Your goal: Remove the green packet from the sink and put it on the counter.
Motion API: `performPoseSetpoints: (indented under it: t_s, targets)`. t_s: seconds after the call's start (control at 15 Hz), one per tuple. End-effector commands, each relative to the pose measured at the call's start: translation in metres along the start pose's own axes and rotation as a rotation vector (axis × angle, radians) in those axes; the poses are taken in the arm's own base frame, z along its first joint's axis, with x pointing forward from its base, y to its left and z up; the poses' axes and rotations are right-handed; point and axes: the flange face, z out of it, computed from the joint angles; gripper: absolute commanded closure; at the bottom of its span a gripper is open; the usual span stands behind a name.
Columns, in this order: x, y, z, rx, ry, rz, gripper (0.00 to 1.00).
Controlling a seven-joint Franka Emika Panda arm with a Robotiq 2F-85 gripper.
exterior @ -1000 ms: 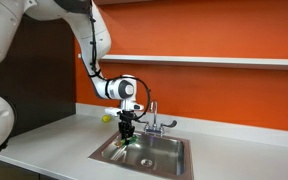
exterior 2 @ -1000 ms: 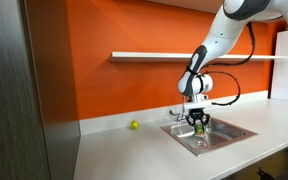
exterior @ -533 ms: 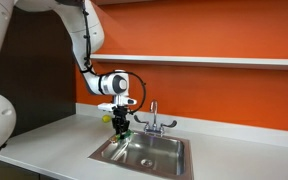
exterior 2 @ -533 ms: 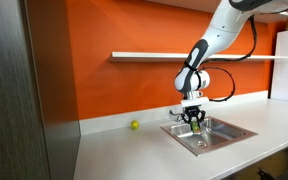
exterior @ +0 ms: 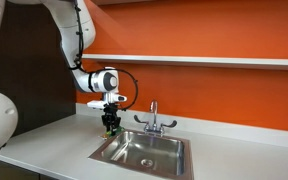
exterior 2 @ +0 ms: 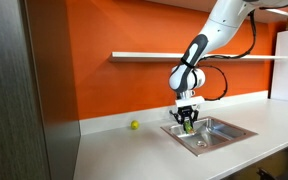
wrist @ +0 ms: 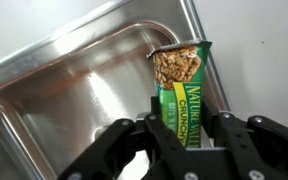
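Your hand pinches the green granola bar packet around its middle, so it hangs free above the edge of the sink, high enough to cross onto the worktop.

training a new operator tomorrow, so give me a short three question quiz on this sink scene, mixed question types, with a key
1. True or false: the black claw is shut on the green granola-bar packet.
2. What small round thing lies on the light grey counter near the orange wall?
3. Where is the packet? A) lying flat in the stainless-steel sink B) held in the air over the sink's edge C) resting on the counter

Key: 1 true; 2 a yellow-green ball; 3 B
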Motion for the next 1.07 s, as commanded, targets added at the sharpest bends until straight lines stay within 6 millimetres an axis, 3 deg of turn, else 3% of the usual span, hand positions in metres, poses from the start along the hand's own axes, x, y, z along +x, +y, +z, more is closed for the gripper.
performPoseSetpoints:
  t_s: [0.0,0.47,1.0]
  targets:
    - [-0.018,-0.014,-0.008,0.001,0.029,-0.095,0.84]
    - [-0.035,-0.056,0.0,0.013,0.034,-0.258,0.84]
    - [-0.041,-0.083,0.022,0.045,0.029,-0.378,0.84]
